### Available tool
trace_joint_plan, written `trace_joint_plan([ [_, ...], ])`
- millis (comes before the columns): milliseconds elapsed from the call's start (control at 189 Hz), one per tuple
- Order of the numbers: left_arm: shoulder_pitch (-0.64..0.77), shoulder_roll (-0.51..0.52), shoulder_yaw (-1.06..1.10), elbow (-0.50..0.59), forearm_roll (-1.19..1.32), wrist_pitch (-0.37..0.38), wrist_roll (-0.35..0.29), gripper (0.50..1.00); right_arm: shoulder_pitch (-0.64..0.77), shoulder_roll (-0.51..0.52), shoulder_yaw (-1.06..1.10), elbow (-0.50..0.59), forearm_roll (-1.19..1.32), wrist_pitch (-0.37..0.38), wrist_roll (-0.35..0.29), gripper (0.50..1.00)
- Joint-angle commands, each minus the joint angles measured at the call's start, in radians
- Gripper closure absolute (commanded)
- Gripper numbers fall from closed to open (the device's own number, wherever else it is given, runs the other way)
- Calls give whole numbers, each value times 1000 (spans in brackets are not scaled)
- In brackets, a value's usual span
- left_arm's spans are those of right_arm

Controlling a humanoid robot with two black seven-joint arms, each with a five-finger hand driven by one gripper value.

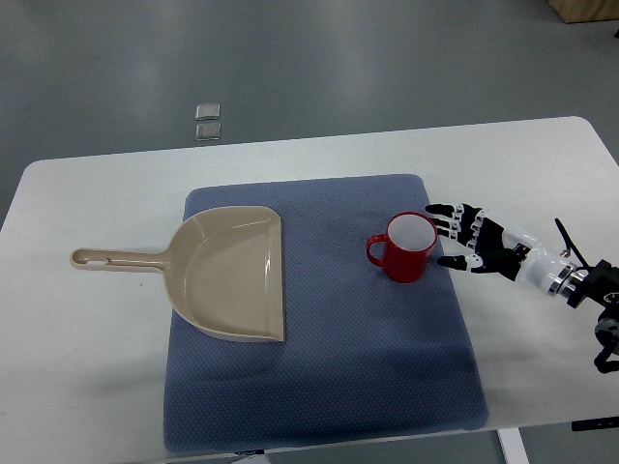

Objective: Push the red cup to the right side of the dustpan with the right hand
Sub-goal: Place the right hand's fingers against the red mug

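Note:
A red cup (409, 247) with a white inside stands upright on the blue mat (368, 358), its handle pointing left. A beige dustpan (232, 273) lies on the mat's left part, its handle reaching left onto the white table; its open mouth faces the cup. My right hand (453, 234) comes in from the right edge, fingers spread and open, its fingertips (434, 209) at or just off the cup's right side. It holds nothing. The left hand is out of view.
The white table (87, 329) carries the mat. Two small grey squares (207, 121) lie on the floor beyond the table's far edge. A wooden object (585, 10) shows at the top right corner.

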Motion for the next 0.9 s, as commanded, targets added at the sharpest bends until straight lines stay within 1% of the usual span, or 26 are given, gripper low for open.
trace_joint_plan([
  [0,-1,0,1,-1,2,0,0,500,-3,32,-1,0,0,-33,0,564],
  [79,0,0,1,-1,2,0,0,500,-3,46,-1,-2,-1,-45,0,564],
  [190,0,0,1,-1,0,0,0,500,-1,72,-1,-9,-1,-82,0,564],
  [496,2,0,1,-1,0,0,2,500,2,109,-1,-11,-1,-125,0,564],
  [892,2,0,1,-1,0,0,2,500,3,153,-3,-11,0,-134,0,564],
])
